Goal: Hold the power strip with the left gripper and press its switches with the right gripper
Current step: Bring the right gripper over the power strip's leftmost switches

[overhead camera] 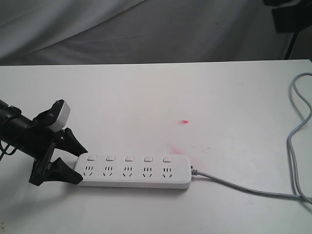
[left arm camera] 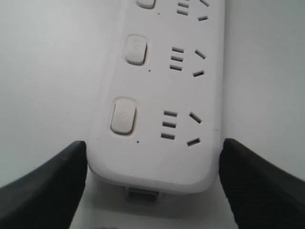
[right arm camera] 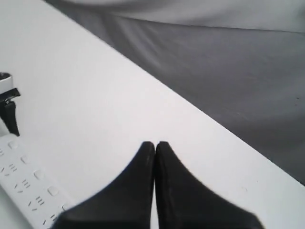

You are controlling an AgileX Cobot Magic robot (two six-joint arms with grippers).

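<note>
Your black 2-fingered left gripper [overhead camera: 80,165] lies low, fingers [left arm camera: 43,191] spread against both sides of the white plastic power strip [overhead camera: 134,171]; your black right gripper [right arm camera: 155,144] hangs pressed shut.

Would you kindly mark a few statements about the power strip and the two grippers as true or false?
1. The left gripper grips one end of the power strip from both sides. True.
2. The right gripper is wide open. False: its fingers are shut together.
3. The right gripper is pressing one of the switches. False: it is off the strip, touching no switch.
4. The grey cable leaves the strip at the end away from the left gripper. True.
</note>
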